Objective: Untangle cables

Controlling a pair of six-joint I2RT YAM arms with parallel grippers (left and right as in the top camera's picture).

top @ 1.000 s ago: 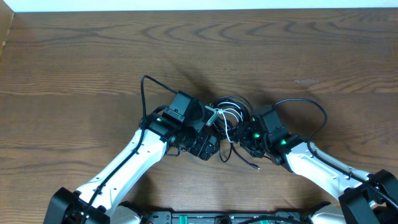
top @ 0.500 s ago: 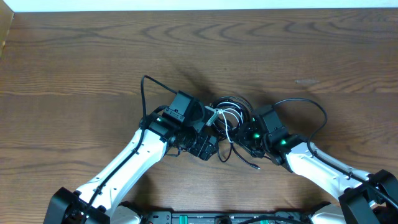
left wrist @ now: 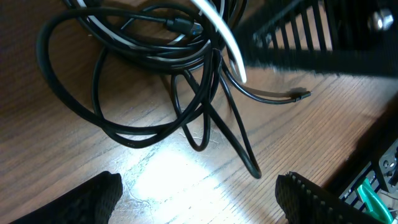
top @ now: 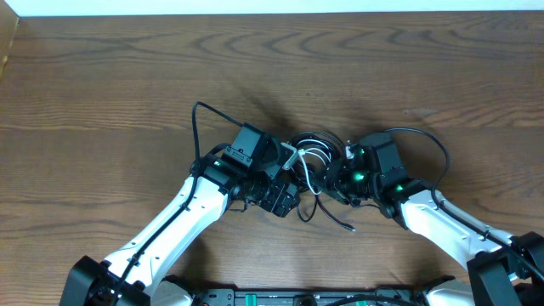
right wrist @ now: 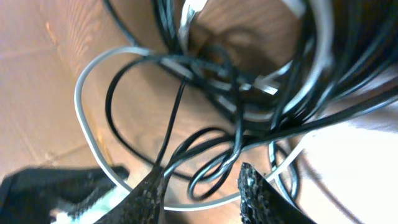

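Currently, locate black cable and white cable tangled on table between both grippers. Read left gripper as wide open, empty. Read right gripper as part-closed over black strands, hold not determinable.

The left arm and right arm extend from the lower corners toward the centre. The left gripper is spread wide. The right gripper is narrower, its grip unclear.
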